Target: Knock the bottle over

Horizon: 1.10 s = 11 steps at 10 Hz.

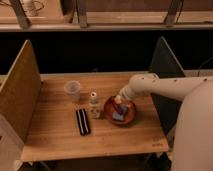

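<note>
Wooden table, seen from above and in front. Dim light.

Bottle: upright, white cap on top, near the middle of the table. It stands free, touching nothing as far as can be seen. Cup behind it and to its left, upright, apart from it. Black bar lies flat in front of and left of the bottle, long axis running front to back, close to the bottle's base but not plainly touching.

Bowl: reddish-brown, just right of the bottle with a narrow gap between. Holds a dark bluish item; what it is cannot be made out.

Arm: white, reaches in from the right side and bends down over the table. Claw sits at the bowl's back rim, low over its contents, right of the bottle and not touching it. The claw is partly open and closing; cannot tell whether it has hold of anything.

Tan side panel stands at the table's left edge, dark panel at the right.
</note>
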### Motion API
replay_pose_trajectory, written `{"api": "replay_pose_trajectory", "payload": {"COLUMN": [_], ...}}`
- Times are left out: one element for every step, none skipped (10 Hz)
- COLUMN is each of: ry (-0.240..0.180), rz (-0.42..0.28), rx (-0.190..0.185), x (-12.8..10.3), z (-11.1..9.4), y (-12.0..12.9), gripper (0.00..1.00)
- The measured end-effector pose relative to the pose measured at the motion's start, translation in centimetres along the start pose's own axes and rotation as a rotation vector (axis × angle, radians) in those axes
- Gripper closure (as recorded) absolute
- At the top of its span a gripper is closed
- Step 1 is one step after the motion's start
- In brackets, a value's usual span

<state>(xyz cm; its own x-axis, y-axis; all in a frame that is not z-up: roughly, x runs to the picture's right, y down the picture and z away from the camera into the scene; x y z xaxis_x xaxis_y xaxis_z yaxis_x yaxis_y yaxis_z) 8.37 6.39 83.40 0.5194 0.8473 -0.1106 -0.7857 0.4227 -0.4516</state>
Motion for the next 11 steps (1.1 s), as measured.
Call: {"api": "replay_pose_trajectory", "payload": {"ry": [0.001, 0.015, 0.064, 0.105, 0.146, 0.196, 0.228, 0.244, 0.258, 0.268, 0.276], "rz": [-0.001, 0.000, 0.002, -0.001, -0.009, -0.017, -0.026, -0.034, -0.046, -0.063, -0.082], "rx": [0.000, 0.005, 0.015, 0.021, 0.024, 0.023, 0.016, 0.006, -0.011, -0.033, -0.050], "x": [0.0, 0.4, 1.6, 2.4, 3.1, 3.8, 4.0, 3.8, 3.5, 3.1, 2.7], "z": [0.0, 0.1, 0.6, 0.9, 1.3, 1.8, 2.2, 2.5, 3.0, 3.5, 3.8], "y": [0.0, 0.0, 0.3, 0.7, 1.3, 2.4, 3.5, 4.4, 5.7, 7.2, 8.5], "gripper": [0.92, 0.99, 1.00, 1.00, 1.00, 1.00, 1.00, 1.00, 1.00, 1.00, 1.00]}}
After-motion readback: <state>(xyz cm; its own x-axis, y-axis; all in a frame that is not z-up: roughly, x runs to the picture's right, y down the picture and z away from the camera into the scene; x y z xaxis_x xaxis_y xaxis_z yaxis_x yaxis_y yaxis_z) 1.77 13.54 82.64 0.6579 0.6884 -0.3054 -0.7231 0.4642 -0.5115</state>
